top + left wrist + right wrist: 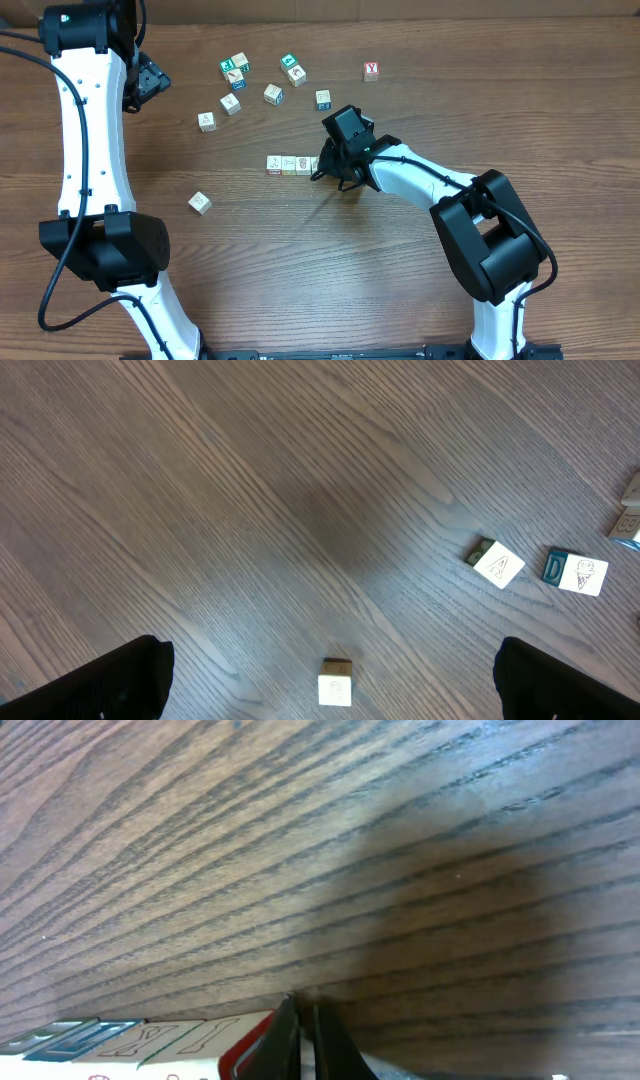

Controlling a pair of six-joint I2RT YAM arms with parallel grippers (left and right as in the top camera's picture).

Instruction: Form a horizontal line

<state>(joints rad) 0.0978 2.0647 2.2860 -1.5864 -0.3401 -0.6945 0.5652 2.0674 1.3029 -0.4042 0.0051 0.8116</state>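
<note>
Your left arm (85,150) is reaching up the left side of the table (300,270). The left fingers (110,685) are standing wide open over bare wood and are gripping nothing. One loose pale cube (335,685) is lying on the table below them. More loose cubes (230,103) are lying scattered toward the far side.

Near the middle, the horizontal line (289,164) is lying as a straight row. Three pale cubes are touching side to side, and a fourth at the right end is partly hidden, so I cannot be sure of it.

The right fingers (288,1038) are closed together on nothing and are pointing down at that right end, touching or almost touching the last cube. I judge that you are squaring the end of the row. The next move is asking for a gentle lift straight away from it, so that no cube is dragged. The right arm (420,178) is stretching in low from the right, bent at the elbow.
</note>
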